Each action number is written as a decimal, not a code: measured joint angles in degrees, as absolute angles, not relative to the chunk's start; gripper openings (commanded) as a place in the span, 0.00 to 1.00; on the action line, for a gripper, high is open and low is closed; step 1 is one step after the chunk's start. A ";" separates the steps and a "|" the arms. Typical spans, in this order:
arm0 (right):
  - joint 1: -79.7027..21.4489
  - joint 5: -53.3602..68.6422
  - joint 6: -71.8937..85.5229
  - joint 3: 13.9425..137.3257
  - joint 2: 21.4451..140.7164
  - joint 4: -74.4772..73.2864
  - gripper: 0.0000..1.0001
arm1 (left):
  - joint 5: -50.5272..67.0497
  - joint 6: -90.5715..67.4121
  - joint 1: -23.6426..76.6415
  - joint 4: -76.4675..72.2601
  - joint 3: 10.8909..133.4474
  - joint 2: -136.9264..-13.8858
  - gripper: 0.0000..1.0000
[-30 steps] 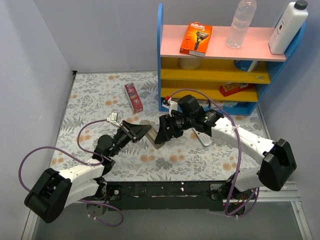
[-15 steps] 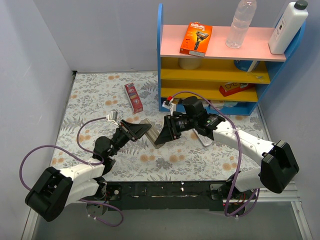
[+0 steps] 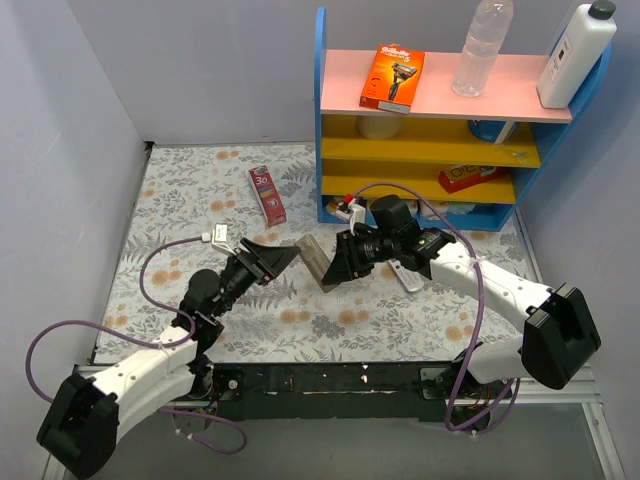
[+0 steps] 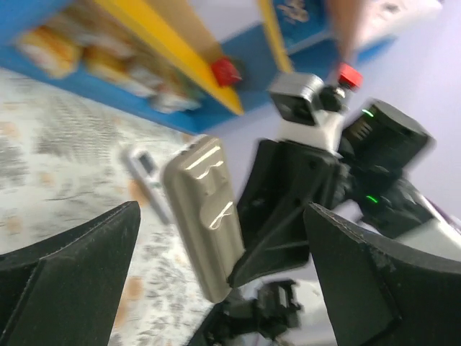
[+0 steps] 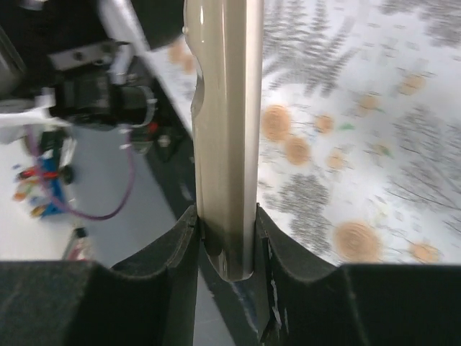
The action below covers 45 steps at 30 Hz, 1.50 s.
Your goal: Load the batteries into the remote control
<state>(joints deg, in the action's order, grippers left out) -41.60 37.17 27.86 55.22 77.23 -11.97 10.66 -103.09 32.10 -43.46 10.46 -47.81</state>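
- The right tool (image 5: 226,241) clamps the beige remote control (image 5: 223,122) by its front and back faces, above the floral tabletop (image 5: 374,144).
- The left tool (image 4: 222,209) gapes wide, holding nothing.

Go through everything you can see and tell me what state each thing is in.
left gripper: open, holding nothing
right gripper: shut on the remote control
remote control: held up off the table, gripped near one end
red box: lying flat on the table
razor box: lying flat on the top shelf
water bottle: upright
white bottle: upright, cap on
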 measured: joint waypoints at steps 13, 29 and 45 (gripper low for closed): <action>-44.42 -10.35 15.90 58.43 89.41 -33.63 0.01 | -17.21 -91.13 32.01 10.37 27.92 -39.94 0.98; -60.07 -31.40 22.17 65.52 102.63 -41.01 0.79 | -30.85 -85.03 32.01 31.99 41.60 -34.98 0.98; -46.26 -30.92 29.95 61.84 68.20 -36.32 0.91 | -44.01 -77.01 32.01 35.14 46.24 -22.68 0.98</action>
<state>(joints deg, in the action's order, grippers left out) -46.26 -30.92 29.95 61.84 68.20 -36.32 -44.01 -77.01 32.01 35.14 46.24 -22.68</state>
